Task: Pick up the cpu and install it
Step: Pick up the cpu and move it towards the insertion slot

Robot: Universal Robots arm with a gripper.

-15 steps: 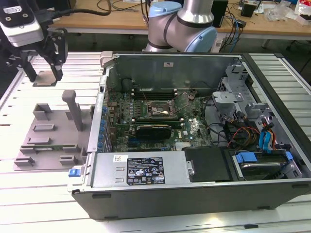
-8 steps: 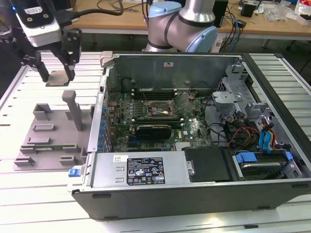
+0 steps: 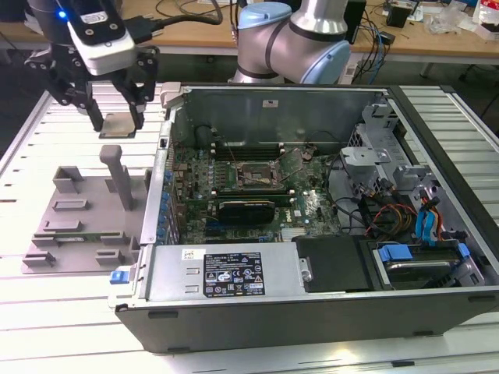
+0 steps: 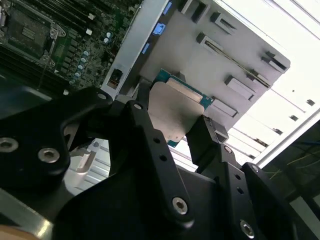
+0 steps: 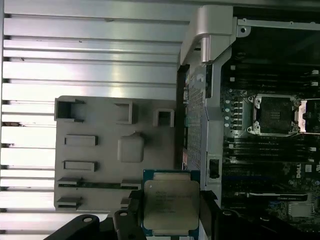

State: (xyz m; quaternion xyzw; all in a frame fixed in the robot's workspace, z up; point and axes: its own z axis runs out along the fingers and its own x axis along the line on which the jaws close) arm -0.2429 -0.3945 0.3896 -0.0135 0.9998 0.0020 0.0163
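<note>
My gripper (image 3: 118, 125) hangs above the slatted table at the exterior view's left, beyond the grey tray, and is shut on the cpu (image 3: 119, 125). The cpu is a flat square chip with a silver-grey metal lid and a green rim. In both wrist views it sits level between the black fingers (image 4: 205, 145), as the cpu (image 4: 176, 111) and the cpu (image 5: 170, 202). Inside the open computer case, the motherboard's empty socket (image 3: 257, 176) with its metal frame lies to the exterior view's right of the gripper; the socket (image 5: 274, 115) is seen in the first wrist view.
The grey plastic tray (image 3: 82, 214) with upright posts stands under and in front of the gripper. The case's raised side wall (image 3: 160, 183) stands between tray and motherboard. A black card (image 3: 245, 209) lies in front of the socket. Cables and drive bays (image 3: 405, 218) crowd the case's right side.
</note>
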